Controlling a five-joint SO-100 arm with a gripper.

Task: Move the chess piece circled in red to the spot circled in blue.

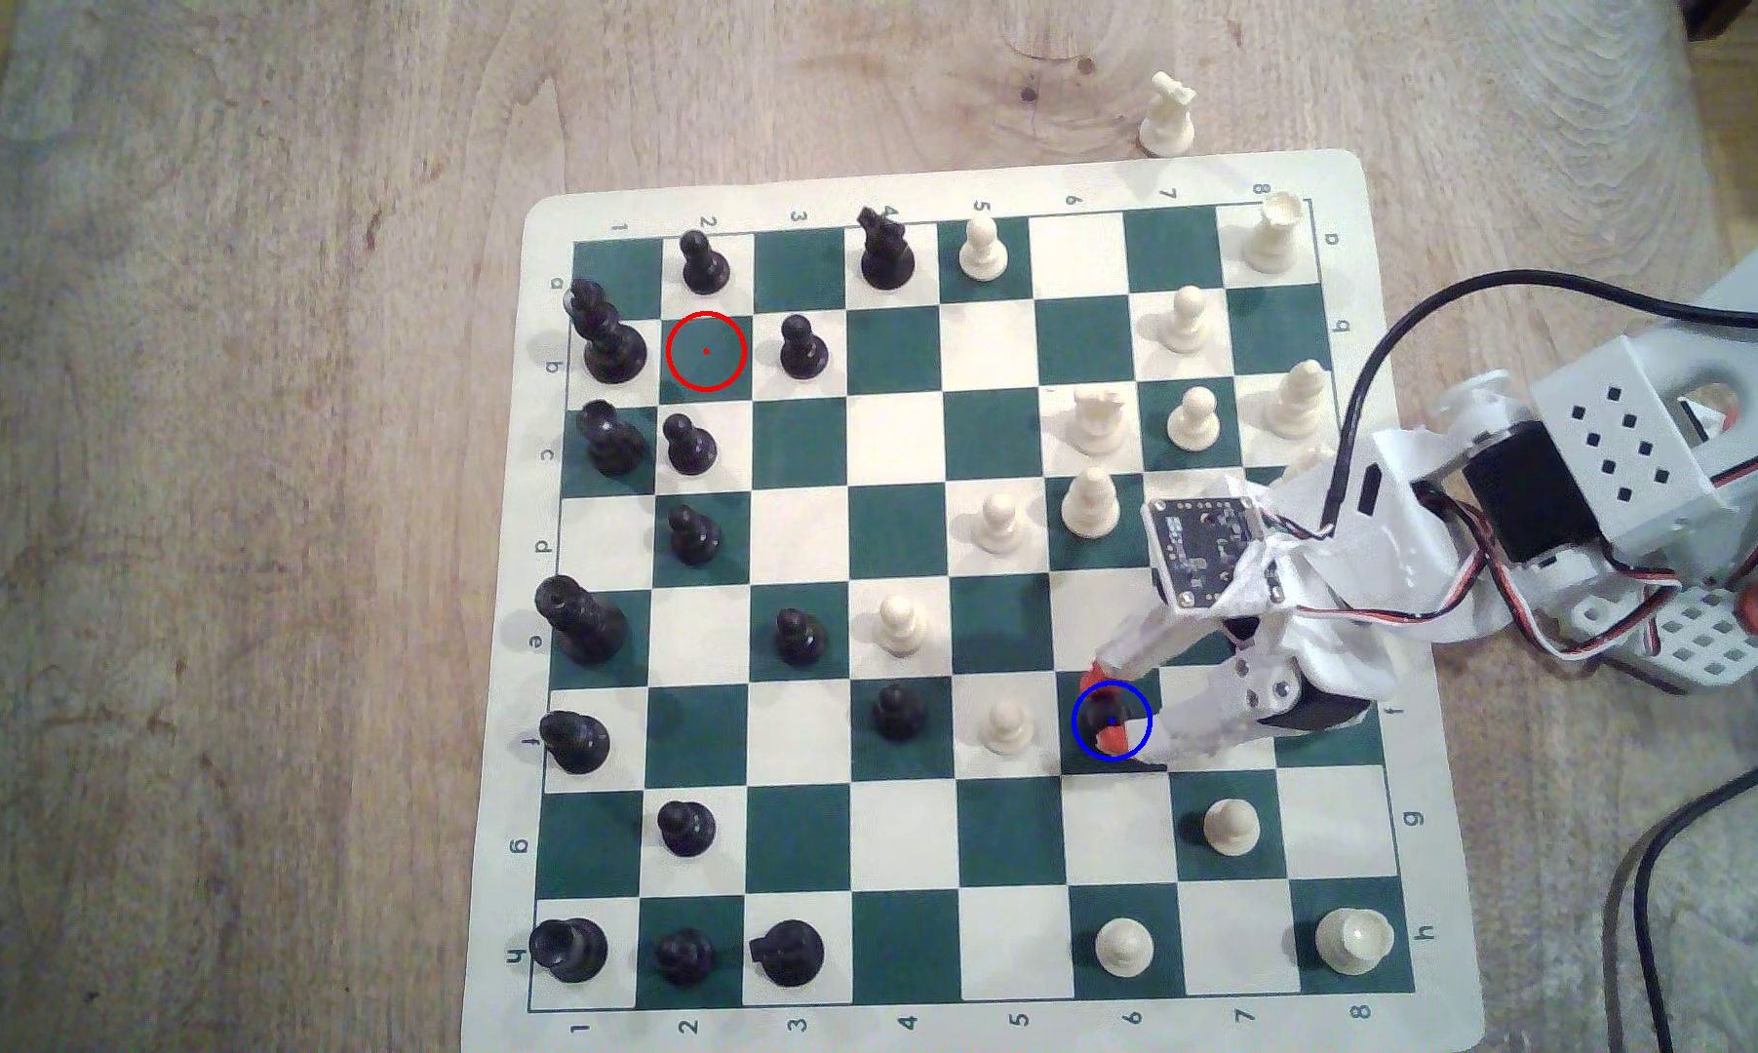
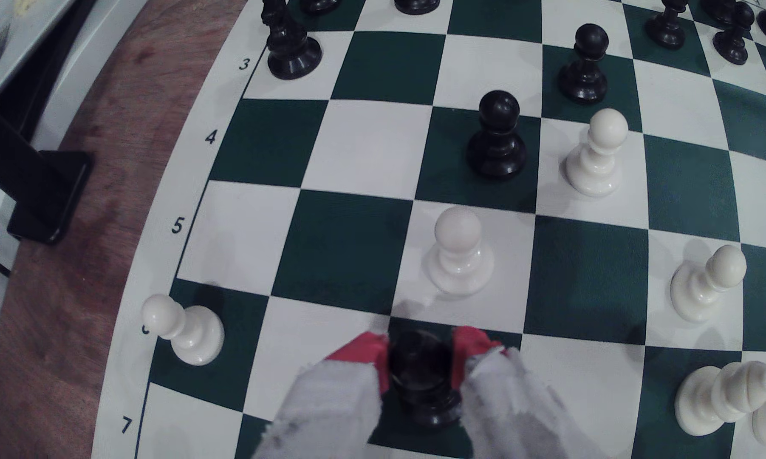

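Exterior view: reaches in from the exterior view's right over the chessboard point(image 1: 956, 597), forearm angled down, claw point(image 1: 1107, 714) low over the spot circled in blue point(image 1: 1138, 744). Grips the black chess piece point(image 1: 1100, 715) between red-tipped fingers point(image 1: 1092, 676), inside the blue ring. Leaves the red-ringed green square point(image 1: 706, 351) bare, well apart near the black pieces.

Wrist view: clamps the claw point(image 2: 420, 357) on the chess piece point(image 2: 420, 379) from both sides, base apparently on a dark green square, white pawn point(image 2: 458, 251) near ahead.
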